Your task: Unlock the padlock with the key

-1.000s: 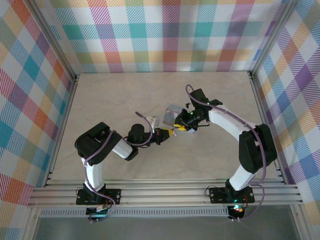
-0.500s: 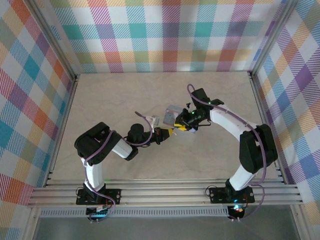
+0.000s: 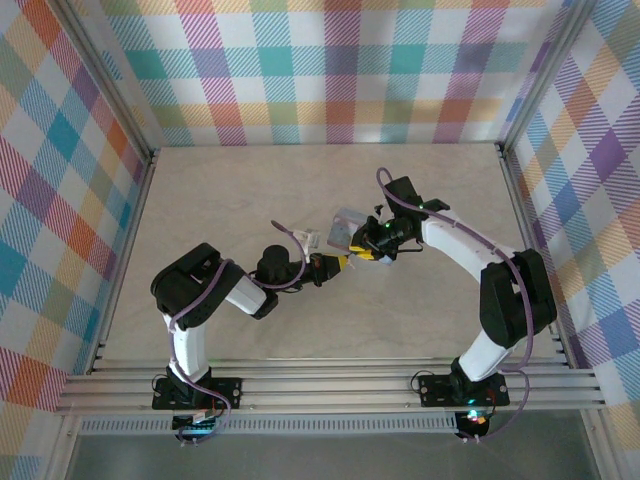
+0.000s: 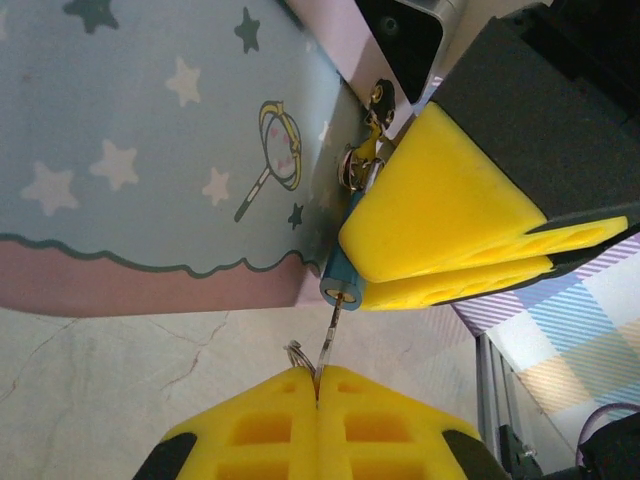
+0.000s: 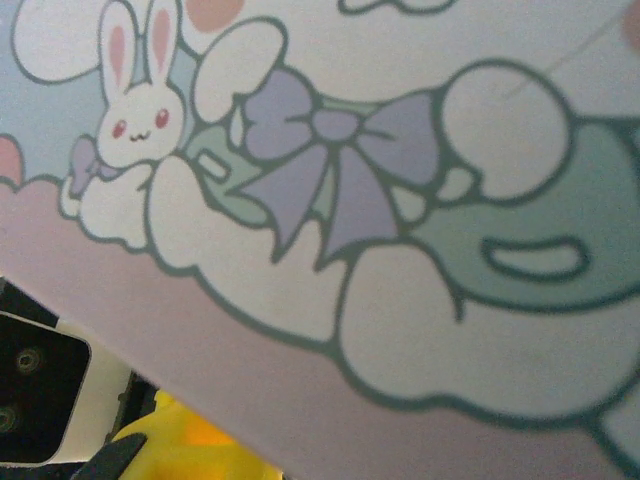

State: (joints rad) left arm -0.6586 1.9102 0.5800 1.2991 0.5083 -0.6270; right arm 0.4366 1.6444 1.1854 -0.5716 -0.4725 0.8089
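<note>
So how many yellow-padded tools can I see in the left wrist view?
2. The left tool is at the bottom edge, shut on the key; the right tool is at the upper right, clamping the padlock.

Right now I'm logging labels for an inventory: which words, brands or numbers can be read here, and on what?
None can be read.
The tin box carries only cartoon drawings, no lettering.
The padlock is too small to show any legible marking.

A pale blue, star-printed tin box (image 4: 150, 150) stands just beyond the yellow fingers (image 4: 290, 395); cream marbled worktop (image 4: 100, 380) shows between them.
</note>
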